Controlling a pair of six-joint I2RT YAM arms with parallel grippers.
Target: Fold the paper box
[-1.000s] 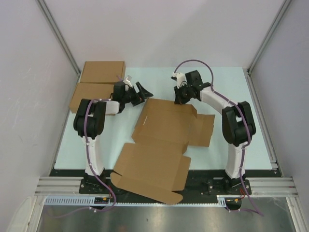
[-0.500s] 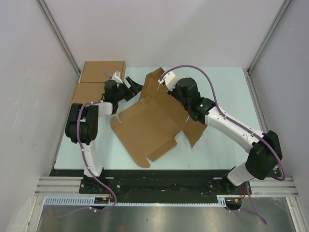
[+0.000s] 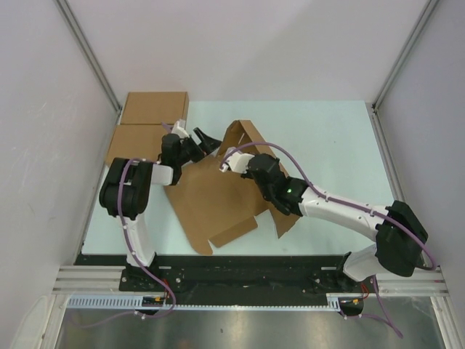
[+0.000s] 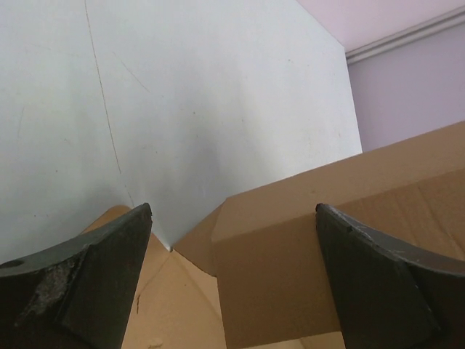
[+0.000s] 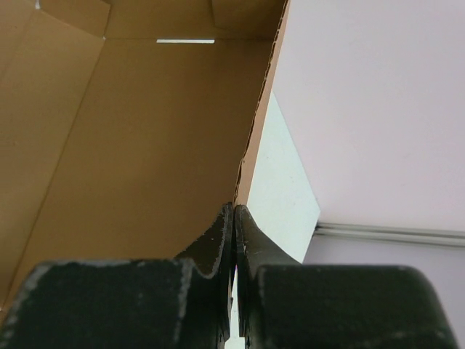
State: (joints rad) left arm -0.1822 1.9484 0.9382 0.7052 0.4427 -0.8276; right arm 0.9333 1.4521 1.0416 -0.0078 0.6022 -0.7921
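Standing by the rig, starting from the left: the flat boxes [image 3: 154,107] sit in the far left corner of the table [image 3: 327,138], made up and out of play. Just right of them is the left gripper [image 3: 203,139], jaws spread as wide as they go and holding nothing. Its wrist view has the left gripper [image 4: 232,211] framing a cardboard edge without touching it, and it's barely shifted from a second ago. The big change is in the middle. A second back the paper box [image 3: 211,196] lay spread flat between the two arms with its near panel hanging over the front edge, and the right arm was tucked back on its own side. Now that arm is stretched right across toward the left, and the whole sheet has been dragged back from the front edge and turned. One raised flap [image 3: 247,134] stands up off the table near the left gripper. The right gripper [image 5: 235,214] is pinched shut, and the sheet's edge runs straight down into its fingertips, so I'd say it's clamped on that cardboard edge. My read is the folding has only just started: one panel is being lifted along a crease, the rest is flat, and the open left gripper looks placed to catch or brace that upright flap.
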